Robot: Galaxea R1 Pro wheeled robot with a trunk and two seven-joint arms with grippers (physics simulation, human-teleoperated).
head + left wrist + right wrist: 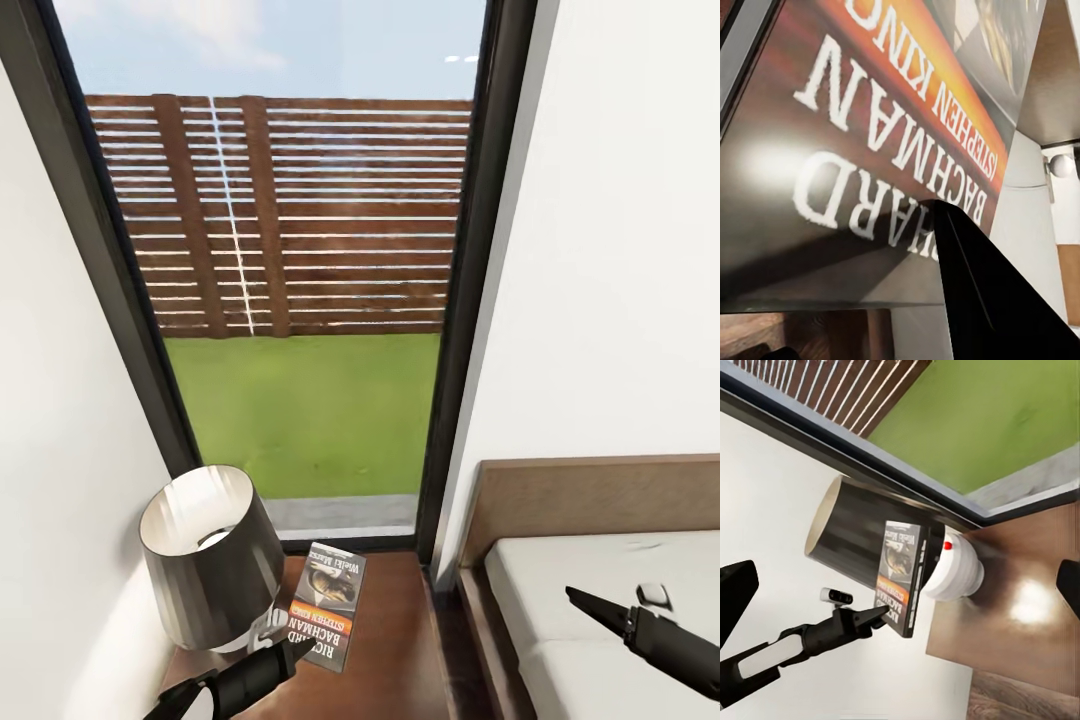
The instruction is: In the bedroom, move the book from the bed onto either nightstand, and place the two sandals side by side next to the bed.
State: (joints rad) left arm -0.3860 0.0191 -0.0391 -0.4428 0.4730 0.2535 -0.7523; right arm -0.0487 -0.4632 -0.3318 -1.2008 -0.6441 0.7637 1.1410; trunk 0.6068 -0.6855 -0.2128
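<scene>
Setting down: the book [328, 604] is at the nightstand [400, 640], just beside the lamp [212, 556] that fills the top's left rear corner; the step in hand looks like the final placing of the book on that top
Book's lie: cover up, lettering upside down from the head view; in the right wrist view it looks raised on edge rather than flat, its near end at the left gripper [290, 650]; whether it already rests on the wood I cannot tell
Left jaws: one dark finger [982, 292] lies across the cover near the title; closed on the book, as far as I can judge
Right jaws: the right gripper [600, 605] hangs over the bed [600, 500], near the mattress's left edge; spread apart in its own wrist view, holding nothing
Doing it well: lower the book flat toward the bare middle of the top; keep off the lamp's shade and its white base [956, 570]; release only once the cover lies level
Head view alone: bed and headboard
Right wrist view alone: the book's tilt and the lamp base behind it
Left wrist view alone: finger contact on the cover
Sandals: not yet dealt with, by my reckoning
</scene>
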